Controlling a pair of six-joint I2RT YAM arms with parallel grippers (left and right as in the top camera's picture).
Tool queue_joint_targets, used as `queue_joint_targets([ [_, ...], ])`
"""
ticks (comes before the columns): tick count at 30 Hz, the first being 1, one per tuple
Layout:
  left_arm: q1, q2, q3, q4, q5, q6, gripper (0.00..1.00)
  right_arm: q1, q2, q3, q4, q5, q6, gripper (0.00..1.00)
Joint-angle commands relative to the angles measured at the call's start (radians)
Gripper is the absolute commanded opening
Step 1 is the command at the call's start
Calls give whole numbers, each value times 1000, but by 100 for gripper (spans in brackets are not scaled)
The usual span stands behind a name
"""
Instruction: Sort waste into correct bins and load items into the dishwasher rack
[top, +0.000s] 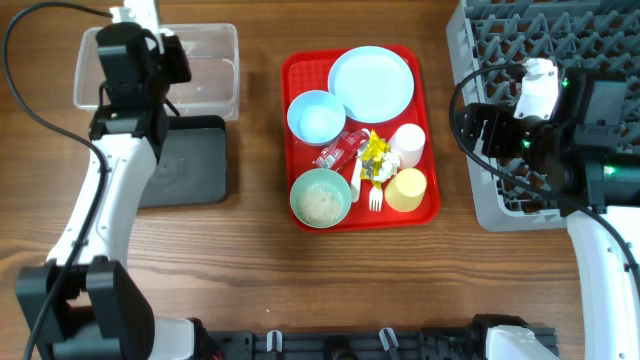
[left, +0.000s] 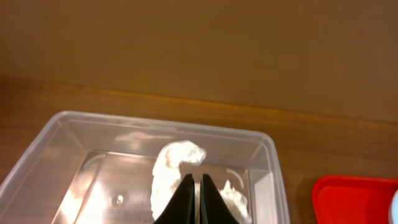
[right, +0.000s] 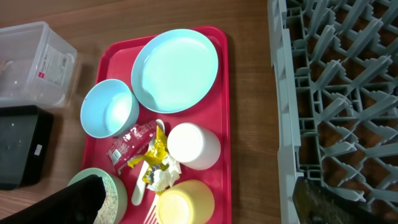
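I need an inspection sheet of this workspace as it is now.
Surface: wooden table, red tray in the middle.
Job's things: plate, blue bowl, bowl with rice grains, white cup, yellow cup, fork, red-and-clear wrapper, yellow wrapper, all on the tray; rack shows no dishes; white paper held over clear tub; black tub beside it.
Clutter: nothing seen.
Grippers: left gripper shut, over clear tub; right gripper open, over rack edge.
Cables: black cables loop by both arms.
Surroundings: tan wall.

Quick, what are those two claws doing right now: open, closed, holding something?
Left gripper: closed, seemingly pinching a white paper scrap over the clear tub.
Right gripper: open wide, holding nothing.
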Motion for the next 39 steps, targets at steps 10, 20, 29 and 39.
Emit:
queue_joint_targets([
  [10,-42,-23,10,-39,77,-49,100,-3,-2,16,5,16,29,100],
  [20,-555,58,10,-216,195,57,98,-3,-2,16,-10,17,29,100],
  [29,-721,230,10,-283,150,57,98,-3,-2,16,-42,47,28,100],
  [39,-734,311,8,-291,150,57,58,-3,-2,15,-46,47,28,100],
])
